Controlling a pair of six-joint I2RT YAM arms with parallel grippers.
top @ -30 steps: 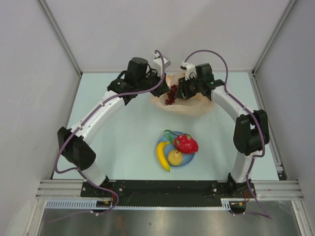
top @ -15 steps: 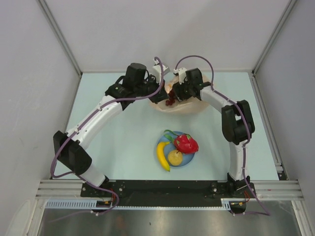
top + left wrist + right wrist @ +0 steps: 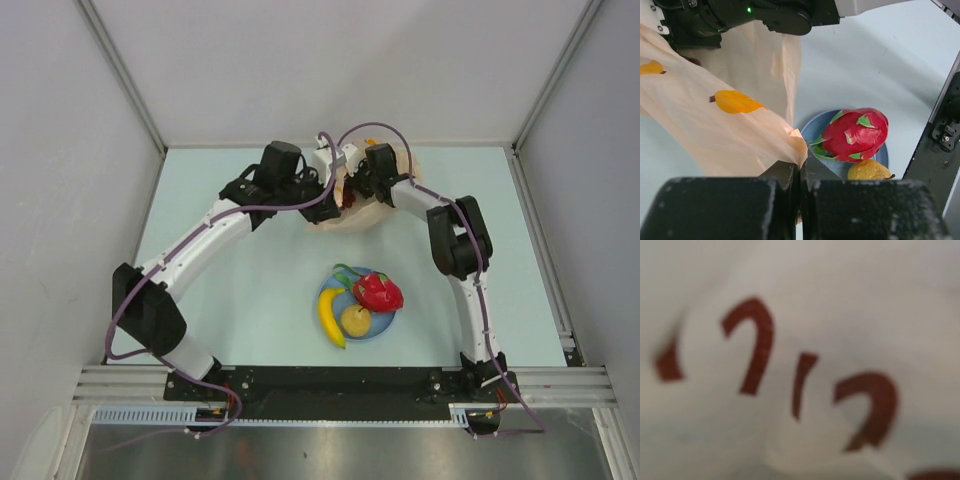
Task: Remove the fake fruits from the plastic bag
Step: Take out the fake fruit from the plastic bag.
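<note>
The peach plastic bag [image 3: 372, 208] lies bunched at the back of the table. My left gripper [image 3: 327, 187] is shut on its edge, and in the left wrist view the film [image 3: 715, 125] is pinched between the closed left gripper [image 3: 800, 172]. My right gripper [image 3: 356, 187] is pushed into the bag's mouth, next to a dark grape bunch [image 3: 347, 199]; whether it holds the grapes cannot be told. The right wrist view shows only blurred bag film [image 3: 800, 305] with red printed marks, no fingers. A red dragon fruit [image 3: 378, 292], a banana [image 3: 330, 318] and a pear [image 3: 354, 320] lie on the blue plate [image 3: 385, 325].
The blue plate [image 3: 816, 129] with the dragon fruit [image 3: 855, 134] and pear [image 3: 870, 171] sits mid-table, nearer the arm bases. The right arm's black wrist [image 3: 740, 15] hangs close above the bag. White walls and metal posts ring the table.
The right arm has swung left and folded in, pushing its gripper further into the bag. The bag has stayed about where it was. The left gripper kept its hold.
</note>
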